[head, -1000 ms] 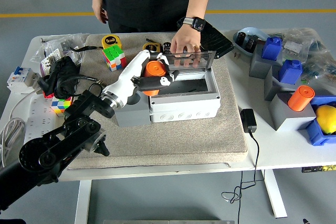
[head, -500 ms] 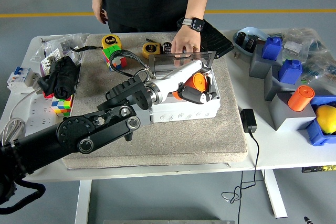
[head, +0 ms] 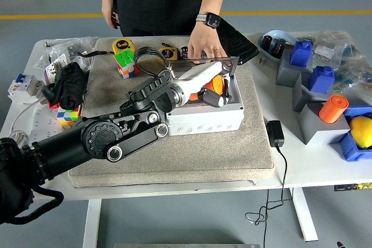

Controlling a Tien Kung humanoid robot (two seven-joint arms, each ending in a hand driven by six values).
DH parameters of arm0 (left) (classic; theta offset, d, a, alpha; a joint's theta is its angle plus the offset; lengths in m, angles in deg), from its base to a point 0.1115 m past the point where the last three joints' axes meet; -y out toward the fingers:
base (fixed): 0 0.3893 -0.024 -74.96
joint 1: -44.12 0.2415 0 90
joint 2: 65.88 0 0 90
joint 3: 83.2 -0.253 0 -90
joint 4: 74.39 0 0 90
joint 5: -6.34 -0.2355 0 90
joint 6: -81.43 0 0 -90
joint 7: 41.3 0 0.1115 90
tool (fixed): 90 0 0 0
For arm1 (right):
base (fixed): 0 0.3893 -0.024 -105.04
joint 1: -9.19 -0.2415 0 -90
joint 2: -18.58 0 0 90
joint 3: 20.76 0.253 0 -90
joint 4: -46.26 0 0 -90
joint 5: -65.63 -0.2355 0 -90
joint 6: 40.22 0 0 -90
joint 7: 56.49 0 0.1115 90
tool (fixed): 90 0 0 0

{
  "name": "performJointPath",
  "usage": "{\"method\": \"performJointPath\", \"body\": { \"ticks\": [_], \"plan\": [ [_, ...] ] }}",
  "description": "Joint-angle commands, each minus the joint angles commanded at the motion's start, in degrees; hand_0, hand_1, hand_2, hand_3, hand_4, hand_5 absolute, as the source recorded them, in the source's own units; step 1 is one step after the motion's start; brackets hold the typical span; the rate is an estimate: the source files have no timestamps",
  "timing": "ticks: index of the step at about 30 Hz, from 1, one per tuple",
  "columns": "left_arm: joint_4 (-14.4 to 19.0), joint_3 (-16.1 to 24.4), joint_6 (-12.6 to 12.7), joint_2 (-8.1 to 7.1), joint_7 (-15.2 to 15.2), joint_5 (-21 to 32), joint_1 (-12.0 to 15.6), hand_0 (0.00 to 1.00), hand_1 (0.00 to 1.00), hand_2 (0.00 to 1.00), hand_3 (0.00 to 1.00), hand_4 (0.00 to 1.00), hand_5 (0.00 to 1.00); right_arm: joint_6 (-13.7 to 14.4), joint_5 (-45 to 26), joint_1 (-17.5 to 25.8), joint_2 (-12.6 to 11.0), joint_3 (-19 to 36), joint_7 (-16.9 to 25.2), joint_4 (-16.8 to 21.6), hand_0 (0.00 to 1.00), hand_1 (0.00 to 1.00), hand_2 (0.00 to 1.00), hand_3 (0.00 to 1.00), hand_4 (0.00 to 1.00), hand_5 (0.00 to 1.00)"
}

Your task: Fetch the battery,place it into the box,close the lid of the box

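I see my left hand [head: 214, 90] reaching from seven o'clock over the open grey box [head: 204, 114] on the mat [head: 232, 155], clamped on the orange battery [head: 216, 83], which hangs just inside the box; my right hand is out of view. At twelve o'clock, a person's hand [head: 202, 47] holds the clear lid [head: 204, 64] upright.

My left hand [head: 212, 92] sits inside the box [head: 204, 118] on the mat [head: 232, 155]; a person's hand [head: 203, 46] rests on the lid [head: 197, 65] behind it.
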Motion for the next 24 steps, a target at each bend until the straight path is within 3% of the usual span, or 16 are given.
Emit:
{"method": "performJointPath", "body": {
  "ticks": [2, 7, 8, 13, 14, 19, 20, 24],
  "plan": [
    [-0.8, -0.2, -0.1, 0.00, 0.2, -0.6, -0.3, 0.224, 0.173, 0.162, 0.206, 0.178, 0.002, 0.0, 0.1, 0.1, 0.0, 0.1, 0.0, 0.0, 0.727, 0.666, 0.653, 0.598, 0.998, 0.615],
    [-2.5, -1.2, -0.7, 0.00, 0.4, -1.4, -1.1, 0.224, 0.173, 0.162, 0.206, 0.178, 0.002, 0.3, 1.0, -0.1, 0.0, 0.9, 0.3, 0.3, 0.727, 0.666, 0.653, 0.598, 0.998, 0.615],
    [-2.6, -1.4, -0.8, 0.00, 0.3, -1.6, -1.1, 0.230, 0.209, 0.202, 0.249, 0.265, 0.002, 0.3, 1.2, -0.1, 0.0, 1.1, 0.3, 0.3, 0.726, 0.666, 0.653, 0.598, 0.998, 0.615],
    [-2.4, -1.4, -1.5, 0.00, -0.4, -1.7, -1.0, 0.230, 0.209, 0.202, 0.249, 0.265, 0.002, 0.4, 1.5, -0.1, 0.0, 1.5, 0.4, 0.4, 0.726, 0.666, 0.653, 0.598, 0.998, 0.615],
    [-2.4, -1.4, -1.6, 0.00, -0.5, -1.5, -0.9, 0.310, 0.416, 0.414, 0.457, 0.765, 0.002, 0.4, 1.5, -0.1, 0.0, 1.6, 0.4, 0.4, 0.727, 0.667, 0.653, 0.598, 0.998, 0.615],
    [-2.3, -1.1, -2.2, 0.00, -1.0, -1.1, -0.7, 0.310, 0.416, 0.414, 0.457, 0.765, 0.002, 0.5, 1.6, -0.1, 0.0, 1.7, 0.4, 0.4, 0.727, 0.667, 0.653, 0.598, 0.998, 0.615],
    [-2.3, -1.0, -2.2, 0.00, -1.0, -1.0, -0.7, 0.342, 0.513, 0.478, 0.511, 0.998, 0.142, 0.5, 1.7, -0.1, 0.0, 1.8, 0.4, 0.4, 0.727, 0.667, 0.653, 0.598, 0.998, 0.615],
    [-2.3, -0.7, -2.5, 0.00, -0.8, -1.3, -0.8, 0.342, 0.513, 0.478, 0.511, 0.998, 0.142, 0.5, 2.0, -0.1, 0.0, 2.0, 0.5, 0.5, 0.727, 0.667, 0.653, 0.598, 0.998, 0.615]
  ]
}}
